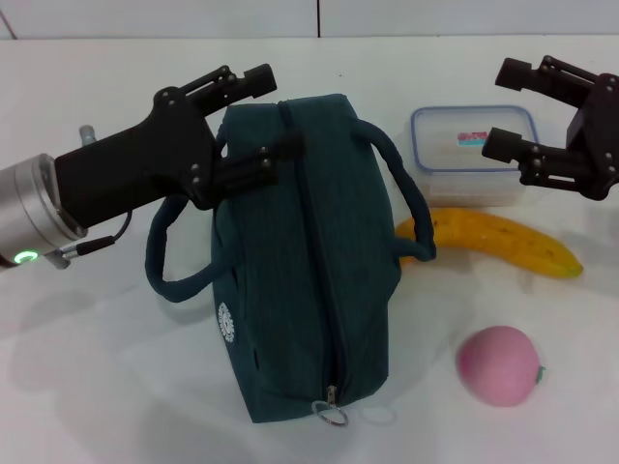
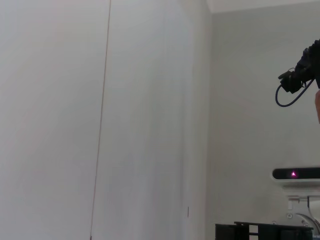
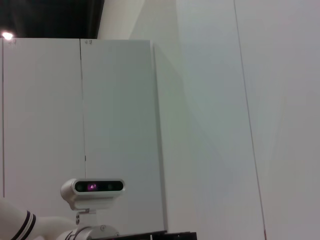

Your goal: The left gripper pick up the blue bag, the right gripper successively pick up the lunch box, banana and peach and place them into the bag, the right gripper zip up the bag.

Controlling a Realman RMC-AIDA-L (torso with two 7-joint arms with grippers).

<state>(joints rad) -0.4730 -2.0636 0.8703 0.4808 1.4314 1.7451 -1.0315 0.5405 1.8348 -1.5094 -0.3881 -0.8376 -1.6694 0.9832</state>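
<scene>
Dark teal-blue bag with a little white round logo, yellow-orange banana, pink peach, clear lunch box with a blue rim and pink-blue label, all on a white table.

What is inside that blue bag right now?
Cannot tell: the blue bag is zipped shut along its top. The lunch box, banana and peach lie outside on the table.
</scene>
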